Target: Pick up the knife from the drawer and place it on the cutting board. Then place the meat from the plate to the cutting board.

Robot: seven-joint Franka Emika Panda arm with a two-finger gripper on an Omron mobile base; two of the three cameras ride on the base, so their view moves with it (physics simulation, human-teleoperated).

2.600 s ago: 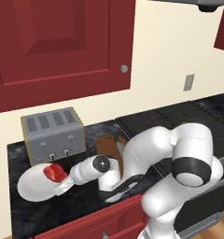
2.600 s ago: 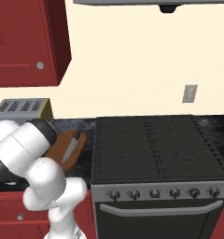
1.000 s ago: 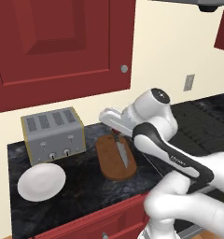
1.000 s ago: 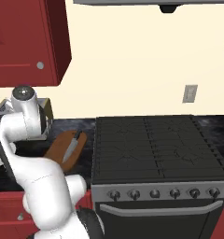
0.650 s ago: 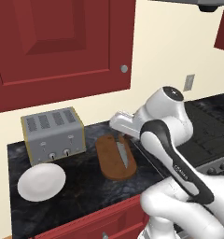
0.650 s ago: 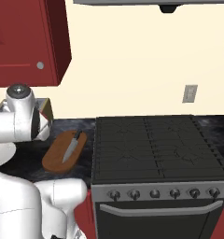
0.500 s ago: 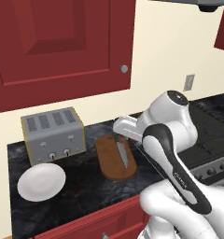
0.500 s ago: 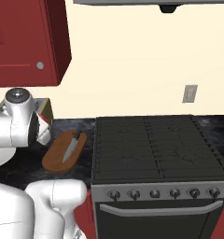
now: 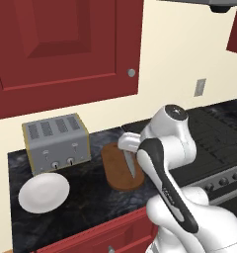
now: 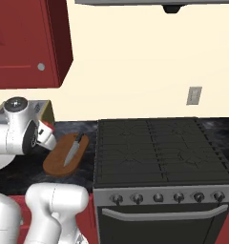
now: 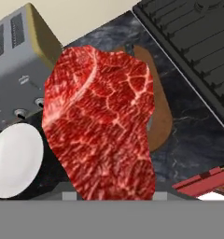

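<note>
Now the robot's tool (image 10: 46,129) is hanging above the near-left end of the oblong brown wooden cutting board (image 9: 121,168), and its jaws are gripping the small irregular lump of raw red meat (image 11: 101,122), partly closed around it; in the hand view the lump is sitting right in front of the lens, and in the right base view just a bit of red is peeking out at the tool tip. The slim kitchen knife w/ black handle and grey steel blade (image 10: 71,150) is lying on the board, roughly along its length, handle toward the wall. The round plain white plate (image 9: 44,191) is sitting bare on the dark speckled stone tabletop (image 9: 86,200), well apart from the board, toward the left, just in front of the boxy silver four-slot toaster (image 9: 55,142). The board is resting between the toaster and the black gas stove (image 10: 157,152). The dark-red wooden drawer (image 11: 205,179) is showing as a red edge at the lower right of the hand view, below the tabletop rim; can't tell how far out it is standing. Red wall cabinets (image 9: 66,49) are hanging above.
</note>
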